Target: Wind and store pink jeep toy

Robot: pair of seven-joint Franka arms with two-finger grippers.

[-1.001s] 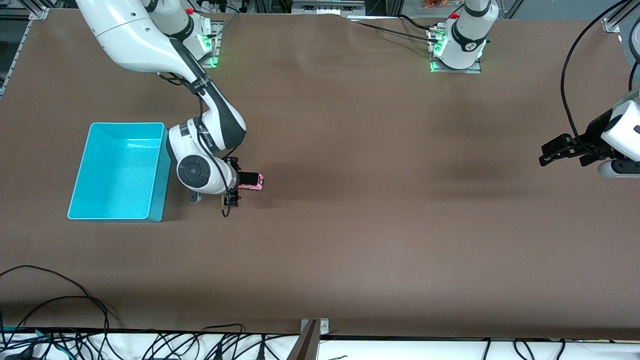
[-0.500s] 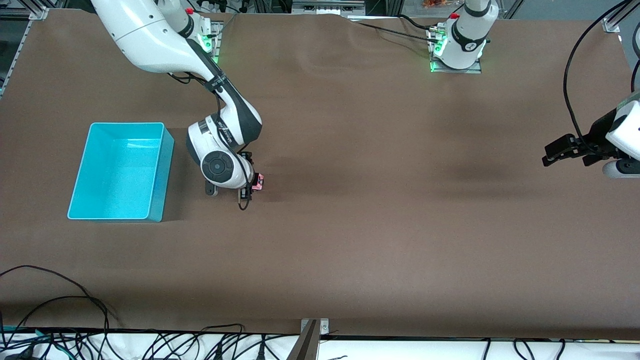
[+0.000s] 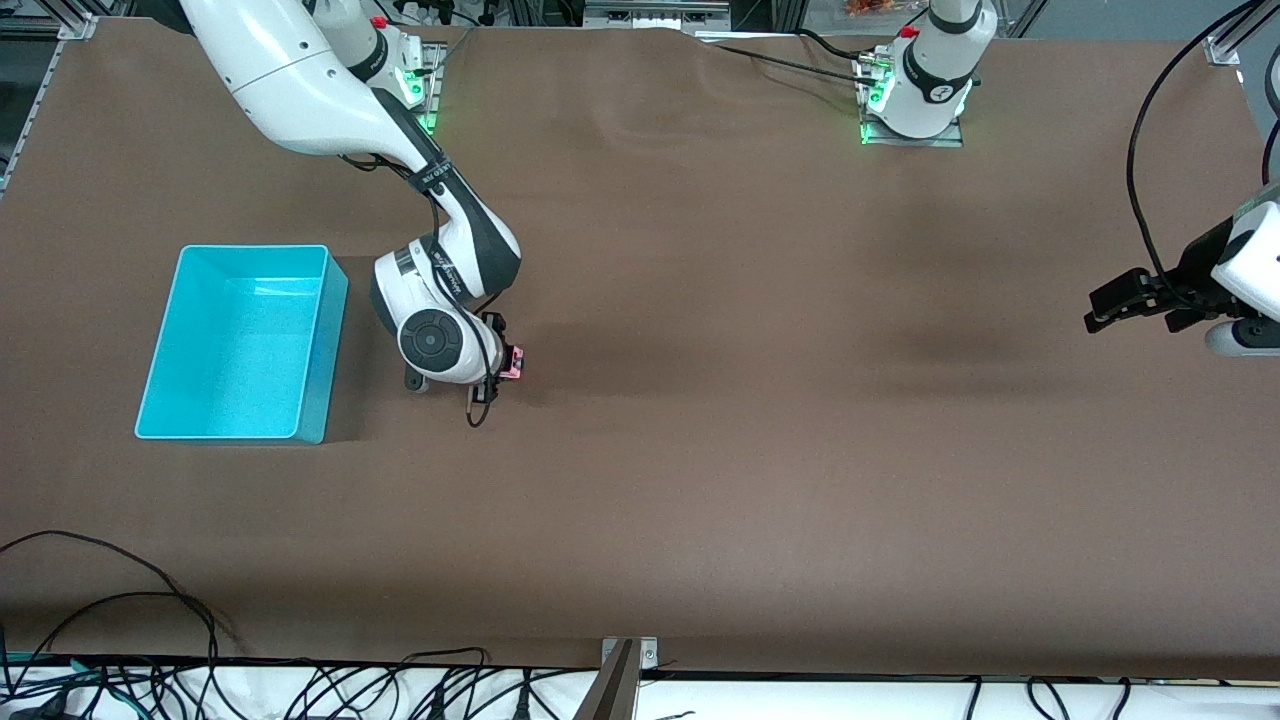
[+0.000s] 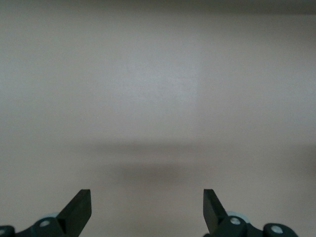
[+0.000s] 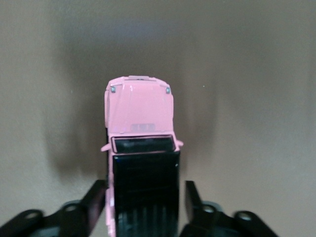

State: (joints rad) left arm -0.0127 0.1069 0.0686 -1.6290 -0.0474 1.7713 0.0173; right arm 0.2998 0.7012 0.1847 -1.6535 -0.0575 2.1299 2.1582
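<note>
High front overview; close, downward wrist views.

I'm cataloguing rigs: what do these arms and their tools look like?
Both arms are glossy white with black joint bands, green-lit bases and red caps. The right tool and left tool are black with two flat fingers; black cables trail from each wrist.

Brown table (image 3: pixel 760 400), turquoise bin (image 3: pixel 238 342) and pink jeep toy (image 3: pixel 513 364) on it

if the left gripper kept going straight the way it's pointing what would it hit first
Probably just the bare brown table. The open left gripper has nothing between its fingers, and its wrist view shows no object ahead, though depth is unclear.
</note>
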